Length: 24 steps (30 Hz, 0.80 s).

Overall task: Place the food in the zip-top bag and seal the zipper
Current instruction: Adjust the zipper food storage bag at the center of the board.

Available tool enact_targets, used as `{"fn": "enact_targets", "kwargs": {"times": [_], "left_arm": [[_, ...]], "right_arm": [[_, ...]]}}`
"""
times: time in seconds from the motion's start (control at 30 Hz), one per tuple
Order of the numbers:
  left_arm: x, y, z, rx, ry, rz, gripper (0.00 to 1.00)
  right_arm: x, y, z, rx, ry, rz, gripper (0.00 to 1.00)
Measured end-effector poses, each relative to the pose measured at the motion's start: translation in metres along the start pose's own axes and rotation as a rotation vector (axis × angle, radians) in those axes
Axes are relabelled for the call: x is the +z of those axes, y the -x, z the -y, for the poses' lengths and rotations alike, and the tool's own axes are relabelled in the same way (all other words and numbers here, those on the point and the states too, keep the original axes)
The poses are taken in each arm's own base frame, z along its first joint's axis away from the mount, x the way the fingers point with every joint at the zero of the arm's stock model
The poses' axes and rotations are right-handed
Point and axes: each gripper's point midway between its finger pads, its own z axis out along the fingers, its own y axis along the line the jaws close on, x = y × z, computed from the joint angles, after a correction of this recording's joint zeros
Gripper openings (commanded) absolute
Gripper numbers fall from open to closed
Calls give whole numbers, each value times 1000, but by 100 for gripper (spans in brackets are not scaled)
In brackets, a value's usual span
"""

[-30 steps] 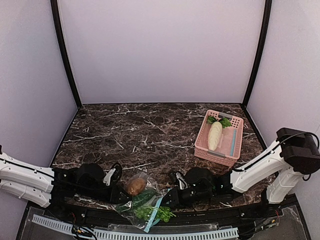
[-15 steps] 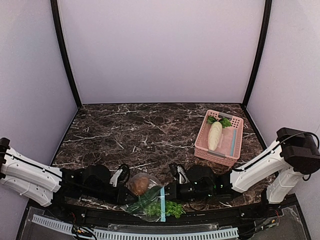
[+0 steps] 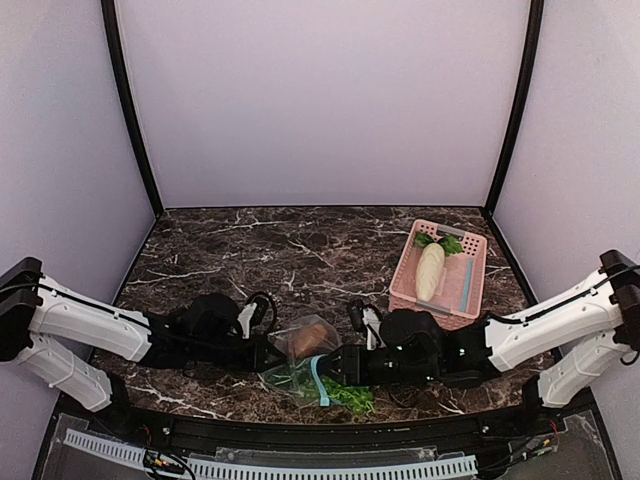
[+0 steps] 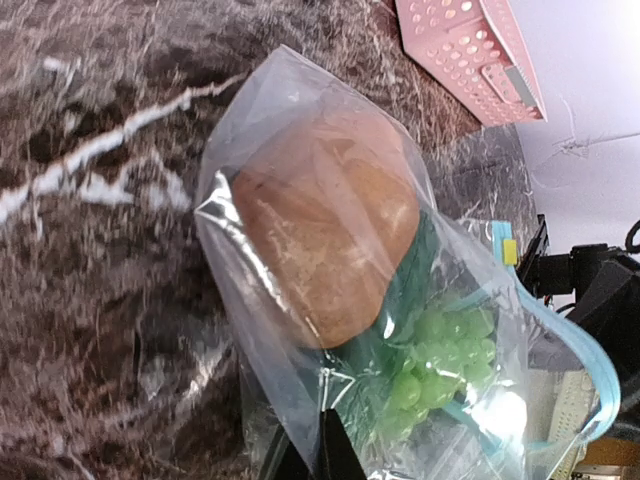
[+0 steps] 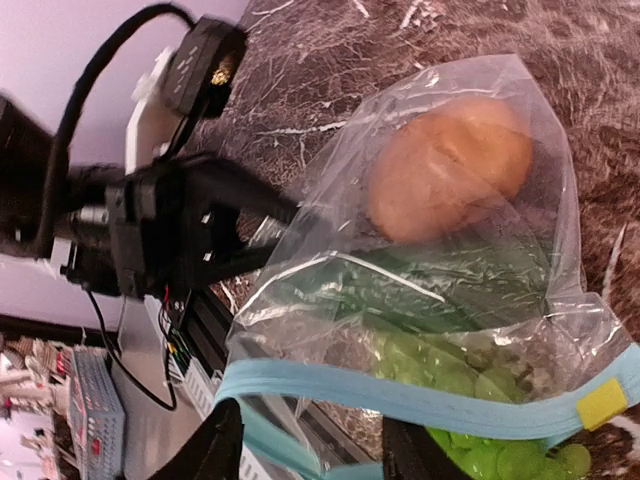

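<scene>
The clear zip-top bag lies near the table's front middle, between my two grippers. A round brown-orange lump sits inside it, with dark green leaves below and light green pieces by the mouth. Some light green pieces poke out past the teal zipper, whose two lips stand apart. My left gripper is shut on the bag's plastic edge below the lump. My right gripper is open, its fingers either side of the zipper's near end. A yellow tab sits on the zipper.
A pink basket stands at the back right with a white radish toy and green leaves in it. The table's black front rail runs just below the bag. Purple walls close in three sides.
Both arms have moved away from the front edge and to the right, carrying the bag along. The bag has turned, so its zipper now faces the right gripper.
</scene>
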Motion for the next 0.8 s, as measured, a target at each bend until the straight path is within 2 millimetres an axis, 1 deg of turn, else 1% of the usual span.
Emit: {"fn": "enact_targets", "kwargs": {"times": [0.03,0.13,0.23,0.3,0.4,0.43,0.47,0.5,0.53,0.57,0.6,0.63,0.7,0.73,0.77,0.8], "left_arm": [[3,11,1,11,-2,7,1],[14,32,7,67,-16,3,1],[27,51,15,149,-33,-17,1],[35,63,21,205,-45,-31,1],[42,78,29,287,-49,-41,10],[43,82,29,311,-45,-42,18],[44,85,29,328,-37,-43,22],[44,88,29,347,-28,-42,33],[43,91,29,363,-17,-41,40],[42,94,28,371,-2,-37,54],[41,97,28,382,13,-33,61],[39,99,26,394,29,-29,72],[32,101,21,394,76,-19,81],[25,103,20,387,101,-11,82],[19,105,20,387,117,1,87],[10,108,22,377,126,19,88]], "right_arm": [[-5,1,0,-14,-2,5,57],[-19,-1,6,-35,-9,2,67],[-31,-9,20,-51,-36,-18,77],[-38,-15,30,-74,-55,-35,81],[-47,-21,38,-98,-76,-56,84],[-49,-22,39,-107,-84,-59,84],[-52,-22,40,-112,-89,-62,84],[-53,-23,41,-117,-97,-64,84],[-55,-23,44,-120,-106,-67,84],[-56,-25,47,-123,-121,-74,84],[-56,-26,51,-126,-136,-82,83],[-57,-28,54,-128,-149,-89,83],[-57,-31,58,-131,-163,-101,82],[-57,-33,59,-134,-168,-108,82],[-56,-36,61,-139,-175,-117,83],[-55,-39,63,-143,-182,-126,83]]}}
